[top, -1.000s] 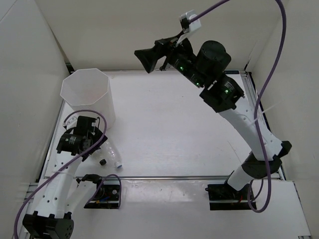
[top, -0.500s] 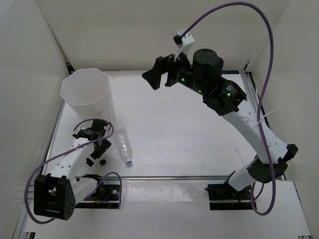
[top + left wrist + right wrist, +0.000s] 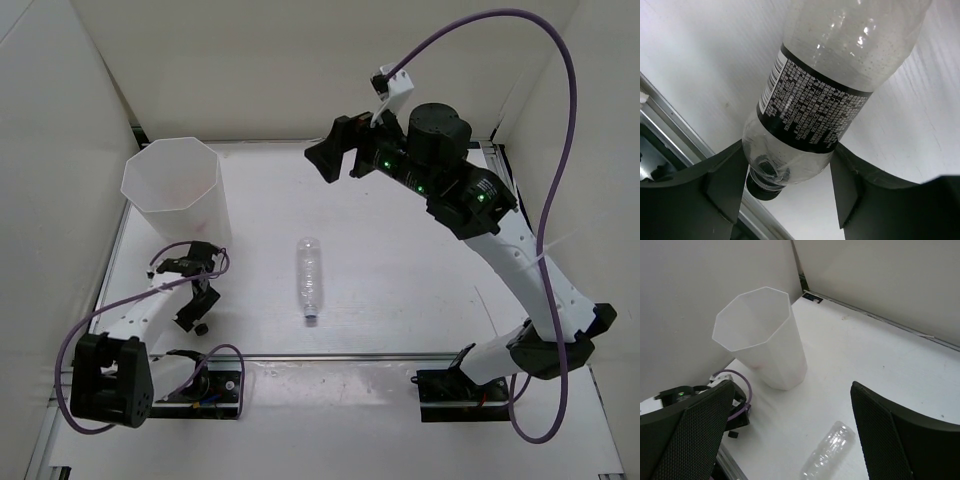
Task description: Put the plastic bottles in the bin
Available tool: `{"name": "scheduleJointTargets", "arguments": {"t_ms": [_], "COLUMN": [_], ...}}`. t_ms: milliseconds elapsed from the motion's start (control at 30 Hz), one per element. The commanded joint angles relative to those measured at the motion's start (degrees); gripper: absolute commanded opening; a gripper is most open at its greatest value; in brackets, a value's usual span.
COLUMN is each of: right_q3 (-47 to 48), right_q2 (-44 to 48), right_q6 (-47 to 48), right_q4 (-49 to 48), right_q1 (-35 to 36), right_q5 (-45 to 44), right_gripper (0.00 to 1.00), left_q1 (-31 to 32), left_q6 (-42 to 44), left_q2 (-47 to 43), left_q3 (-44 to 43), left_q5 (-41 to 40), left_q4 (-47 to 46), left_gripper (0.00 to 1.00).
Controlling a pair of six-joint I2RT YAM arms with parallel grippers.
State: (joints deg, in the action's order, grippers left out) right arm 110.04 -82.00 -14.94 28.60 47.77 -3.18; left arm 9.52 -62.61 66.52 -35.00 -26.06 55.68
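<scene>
Bin (image 3: 172, 190) noted at far-left corner. L gripper (image 3: 788, 165), nr left edge, seen clamped on black-label bottle (image 3: 820, 105): grasp step judged in hand, lift over bin rim reqd next. Clear bottle (image 3: 309, 280) noted at centre. R gripper (image 3: 330, 150) held high nr far edge, wide open, empty.

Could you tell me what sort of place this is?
Probably a lab robot cell: white walls box in the table, two arms are bolted to it, with a bin and bottle.

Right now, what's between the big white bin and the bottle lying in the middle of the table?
Nothing: only bare white table lies between the bin and that bottle. The top and right wrist views both show it.
</scene>
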Motion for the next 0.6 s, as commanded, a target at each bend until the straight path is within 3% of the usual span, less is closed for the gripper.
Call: {"name": "scheduleJointTargets", "arguments": {"t_ms": [0, 267, 367, 567], "right_q3": [-2.9, -11.6, -16.0, -27.8], "right_q2": [1.8, 1.8, 0.3, -3.3], "right_q6": [-2.2, -18.4, -18.4, -13.9], "right_q4": [-0.1, 12.7, 16.9, 18.8], "right_q1": [-2.1, -14.6, -19.6, -20.2], "right_q5": [-3.9, -5.9, 0.0, 3.6], "right_gripper": [1.0, 1.0, 1.0, 1.0], "left_q1": [0.1, 0.1, 0.1, 0.1], "left_q6": [-0.7, 2.0, 2.6, 10.4], "left_q2": [-5.1, -19.1, -21.9, -21.1], "left_q3": [-3.0, -15.5, -21.6, -37.3], "left_q5": [1.4, 7.1, 8.1, 8.1], "left_q4": [3.0, 8.9, 10.4, 10.3], "left_gripper": [0.64, 0.47, 0.46, 0.44]}}
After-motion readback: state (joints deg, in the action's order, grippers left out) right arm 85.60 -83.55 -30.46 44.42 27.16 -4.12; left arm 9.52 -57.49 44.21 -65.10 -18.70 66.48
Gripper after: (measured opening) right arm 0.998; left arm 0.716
